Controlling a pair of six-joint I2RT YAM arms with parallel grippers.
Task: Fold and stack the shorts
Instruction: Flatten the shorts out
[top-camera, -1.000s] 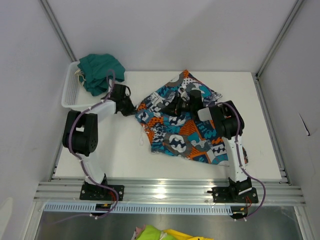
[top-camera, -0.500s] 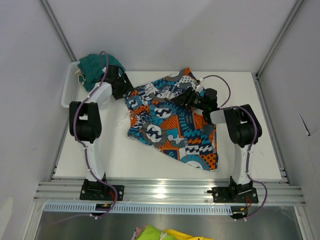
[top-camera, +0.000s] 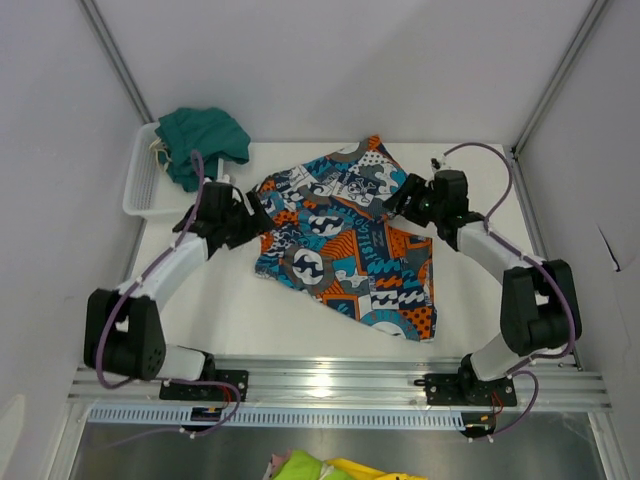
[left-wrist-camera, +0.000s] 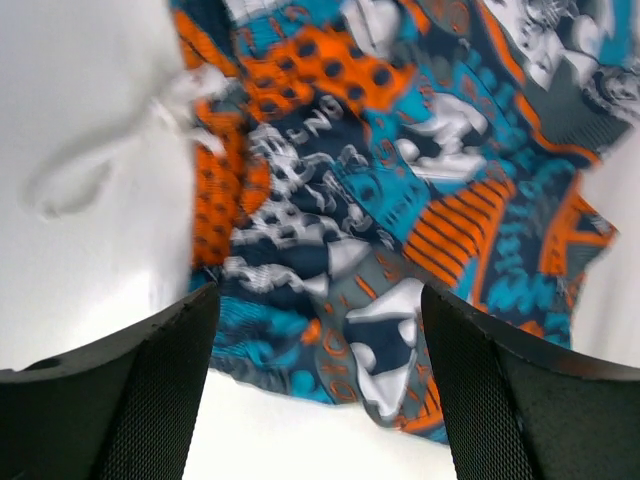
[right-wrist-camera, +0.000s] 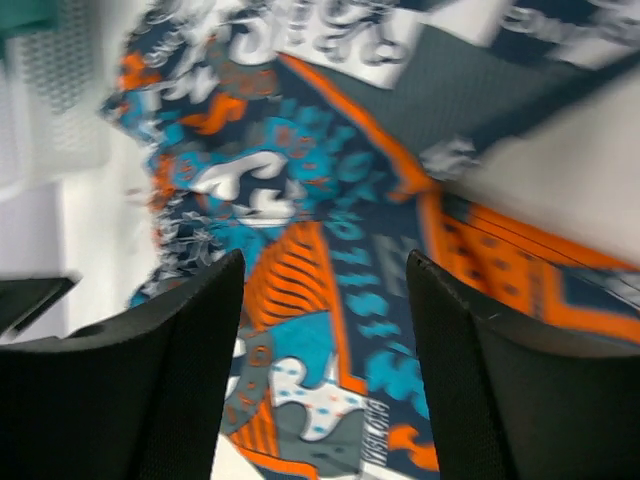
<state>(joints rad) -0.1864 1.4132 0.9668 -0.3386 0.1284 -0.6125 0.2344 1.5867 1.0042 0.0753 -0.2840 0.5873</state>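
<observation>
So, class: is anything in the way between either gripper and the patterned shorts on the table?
Nothing visible. The left gripper hangs open at the left edge of the patterned shorts. The right gripper is open at their far right side.

The top external camera is looking steeply down from above and behind the arm bases, taking in the whole surface (top-camera: 230, 320) from far off. The left wrist camera is looking down between the left tool (left-wrist-camera: 318, 300) fingers, close over the left edge of the patchwork shorts (top-camera: 345, 250). The right wrist camera is looking past the right tool (right-wrist-camera: 325, 270), close over their right part. All three views are sharing these shorts.
</observation>
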